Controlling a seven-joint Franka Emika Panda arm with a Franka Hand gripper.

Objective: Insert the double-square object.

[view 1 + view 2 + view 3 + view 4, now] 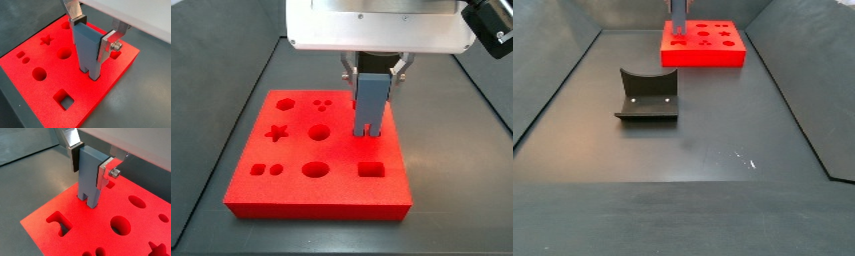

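Gripping the slab [88, 47] by its upper part, the gripper [93, 31] hangs over the red board [40, 95], its silver fingers [109, 44] pressed to the slab's two narrow side edges. The slab stands upright, forked end down.

Both wrist views show the two prongs at the board's top face, near one edge; whether they have entered a hole or only rest on the foam, I cannot tell. They also show close by a star hole [46, 40], round holes [65, 53] and a diamond-set square hole [65, 101].

A side view shows the whole board from above: slab [370, 103] near the board's [318, 205] right edge, gripper [370, 71] under the white wrist housing [376, 22], square hole [370, 169] in front of the prongs.

Only the far side view takes in the wide dark floor [700, 200]. There the fixture [647, 96] stands well apart from the board [703, 57], and the slab [675, 17] is a thin strip at the board's left end; the gripper is cut off at the frame's edge.
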